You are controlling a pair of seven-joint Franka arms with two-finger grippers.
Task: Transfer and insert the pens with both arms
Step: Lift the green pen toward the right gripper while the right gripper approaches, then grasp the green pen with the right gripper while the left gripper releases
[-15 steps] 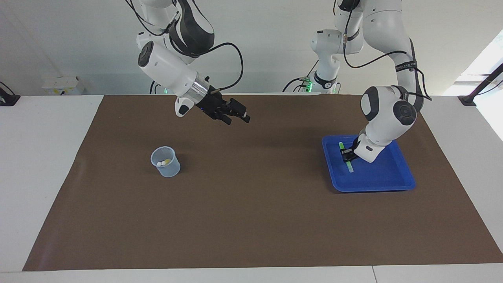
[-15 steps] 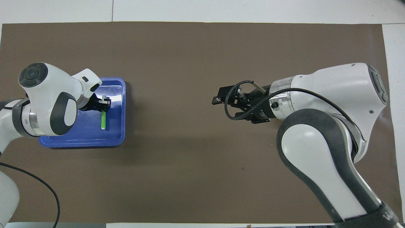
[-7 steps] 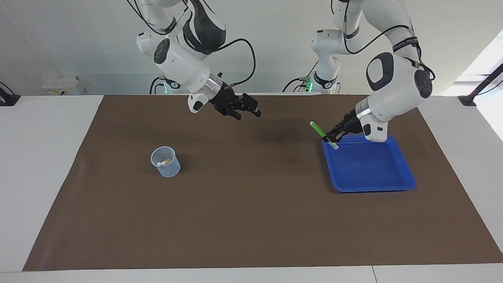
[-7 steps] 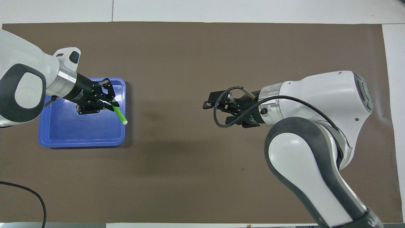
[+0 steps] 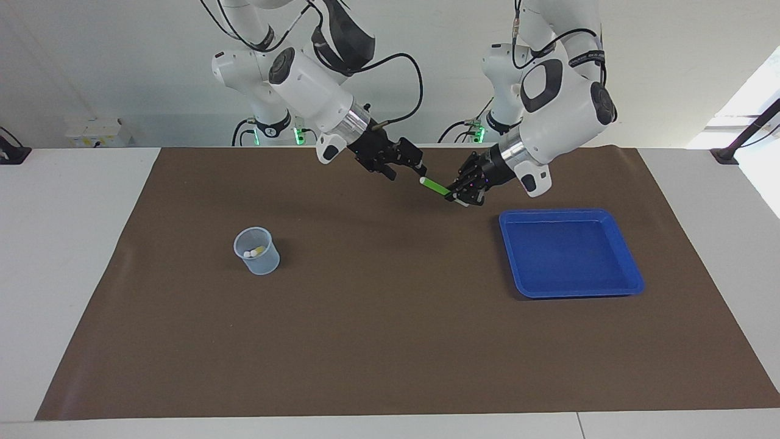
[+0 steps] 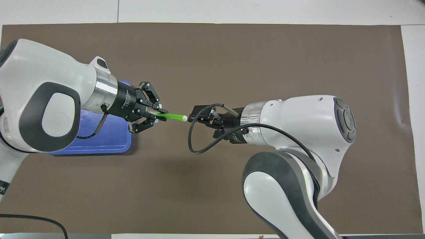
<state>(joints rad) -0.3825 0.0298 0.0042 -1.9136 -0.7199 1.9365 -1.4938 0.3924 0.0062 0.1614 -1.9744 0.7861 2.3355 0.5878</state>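
Note:
My left gripper [image 5: 458, 196] is shut on the green pen [image 5: 435, 186] and holds it level in the air over the brown mat, between the tray and the cup. The pen's pale end points at my right gripper [image 5: 417, 171], which is open with its fingertips right at that end. In the overhead view the left gripper [image 6: 158, 114], the green pen [image 6: 172, 116] and the right gripper [image 6: 192, 114] line up. A clear cup [image 5: 256, 250] holds the yellow pen [image 5: 259, 250] and pale pen ends; the purple colour does not show.
A blue tray [image 5: 570, 253] lies on the brown mat [image 5: 390, 341] toward the left arm's end, with nothing in it. In the overhead view the tray [image 6: 109, 146] is mostly covered by the left arm, and the right arm hides the cup.
My left gripper lifted the green pen out of the tray and carried it toward the mat's middle. My right gripper moved toward it and now meets the pen's pale end.

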